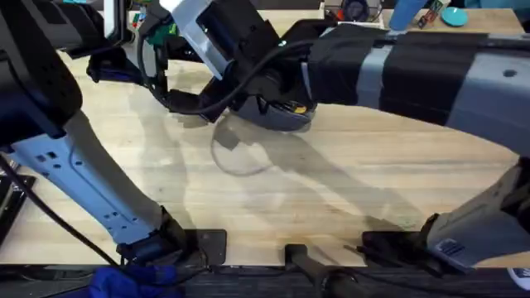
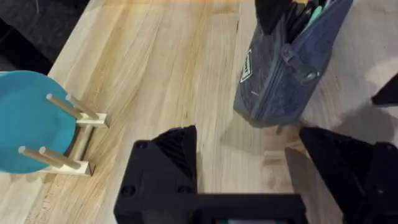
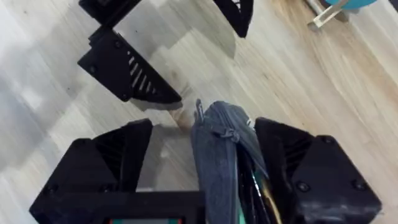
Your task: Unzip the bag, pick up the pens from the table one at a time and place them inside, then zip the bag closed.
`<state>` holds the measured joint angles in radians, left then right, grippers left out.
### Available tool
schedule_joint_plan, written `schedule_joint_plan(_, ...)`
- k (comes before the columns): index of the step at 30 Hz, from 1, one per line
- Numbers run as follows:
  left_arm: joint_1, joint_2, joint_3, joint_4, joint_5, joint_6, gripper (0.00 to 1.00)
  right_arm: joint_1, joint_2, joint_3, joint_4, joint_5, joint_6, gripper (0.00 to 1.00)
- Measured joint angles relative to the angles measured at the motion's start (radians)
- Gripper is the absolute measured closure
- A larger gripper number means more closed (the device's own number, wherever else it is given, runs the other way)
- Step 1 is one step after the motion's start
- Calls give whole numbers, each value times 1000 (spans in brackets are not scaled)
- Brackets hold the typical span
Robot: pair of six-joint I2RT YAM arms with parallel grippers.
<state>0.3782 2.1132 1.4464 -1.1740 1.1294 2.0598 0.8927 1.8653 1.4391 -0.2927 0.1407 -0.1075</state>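
The blue-grey bag (image 2: pixel 283 68) stands tilted on end on the table (image 1: pixel 331 182), its mouth open. The pens sit inside: a green tip (image 2: pixel 314 12) and a yellow one (image 3: pixel 260 186) show at the opening. My right gripper (image 3: pixel 205 134) is open, straddling the bag (image 3: pixel 217 155); one finger touches the fabric, while bare table shows between the bag and the other finger. My left gripper (image 2: pixel 245 140) is open and holds nothing, hovering just short of the bag's lower end. In the overhead view both arms crowd over the bag (image 1: pixel 286 120).
A teal plate (image 2: pixel 28 118) rests in a wooden peg rack (image 2: pixel 84 121) off to one side of the bag. A blue cylinder (image 1: pixel 406 12) and small items line the table's far edge. Open wood lies toward the front.
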Motion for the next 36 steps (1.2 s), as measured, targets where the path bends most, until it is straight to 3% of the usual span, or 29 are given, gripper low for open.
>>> schedule_joint_plan(24,0,0,0,0,0,0,6,-1,53,0,1,33,-201,5)
schedule_joint_plan(36,0,0,0,1,0,0,6,-12,53,0,1,40,-209,127)
